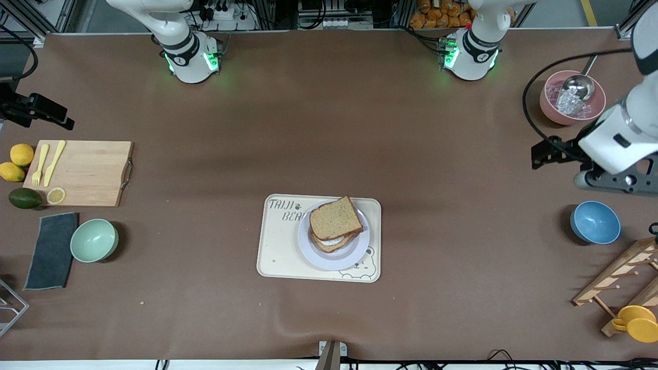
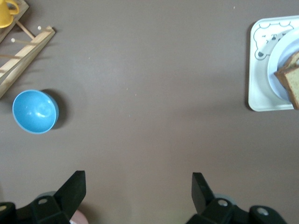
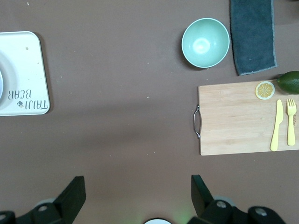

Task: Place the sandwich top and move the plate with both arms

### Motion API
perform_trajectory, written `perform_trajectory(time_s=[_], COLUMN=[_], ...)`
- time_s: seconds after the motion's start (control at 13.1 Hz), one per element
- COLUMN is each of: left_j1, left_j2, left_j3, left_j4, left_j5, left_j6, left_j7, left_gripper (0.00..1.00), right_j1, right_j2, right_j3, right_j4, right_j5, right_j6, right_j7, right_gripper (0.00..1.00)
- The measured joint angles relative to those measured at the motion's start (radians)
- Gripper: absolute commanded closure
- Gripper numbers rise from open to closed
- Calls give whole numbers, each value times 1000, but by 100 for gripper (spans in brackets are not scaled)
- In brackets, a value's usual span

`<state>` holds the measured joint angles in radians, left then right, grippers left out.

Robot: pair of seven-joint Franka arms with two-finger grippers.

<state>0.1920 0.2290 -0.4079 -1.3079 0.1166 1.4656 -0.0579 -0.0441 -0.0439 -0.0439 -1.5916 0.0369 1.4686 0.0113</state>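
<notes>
The sandwich top [image 1: 335, 217], a brown bread slice, lies on a lower slice with white egg showing between them. Both sit on the pale round plate [image 1: 334, 261], which rests on the cream bear-print tray [image 1: 277, 257] mid-table. In the left wrist view the sandwich top [image 2: 292, 81] and the plate [image 2: 275, 60] show at the edge. My left gripper [image 1: 542, 154] [image 2: 138, 184] hangs open and empty over bare table between the pink and blue bowls. Up near the right arm's base, my right gripper [image 3: 138, 186] is open and empty too.
A pink bowl [image 1: 570, 97] with a scoop, a blue bowl [image 1: 595, 222], a wooden rack [image 1: 617, 277] and a yellow cup [image 1: 637, 322] stand at the left arm's end. A cutting board [image 1: 85, 172], green bowl [image 1: 94, 240] and dark cloth [image 1: 51, 251] lie at the right arm's end.
</notes>
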Motion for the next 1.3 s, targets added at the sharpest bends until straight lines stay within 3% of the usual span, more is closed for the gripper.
perform_trajectory(time_s=[0.61,0.69,0.92,0.99,1.3], left_j1=[7,-30,-211,-232,-219], left_j2=[-30,-56,-113,-124,-165], left_j3=[40,67,269,300,316], left_j4=[1,-3,-30,-49,-143], left_j5=[-15,-21,-50,-58,-107], left_j6=[-13,-26,-54,-53,-4], left_j7=[-60,-68,-81,-81,-82], left_gripper=[0,0,0,0,0], right_j1=[0,0,0,0,0], right_j2=[0,0,0,0,0], right_j3=[0,1,1,1,1], right_j4=[0,0,0,0,0], right_j5=[0,0,0,0,0], right_j6=[0,0,0,0,0], right_j7=[0,0,0,0,0], right_gripper=[0,0,0,0,0])
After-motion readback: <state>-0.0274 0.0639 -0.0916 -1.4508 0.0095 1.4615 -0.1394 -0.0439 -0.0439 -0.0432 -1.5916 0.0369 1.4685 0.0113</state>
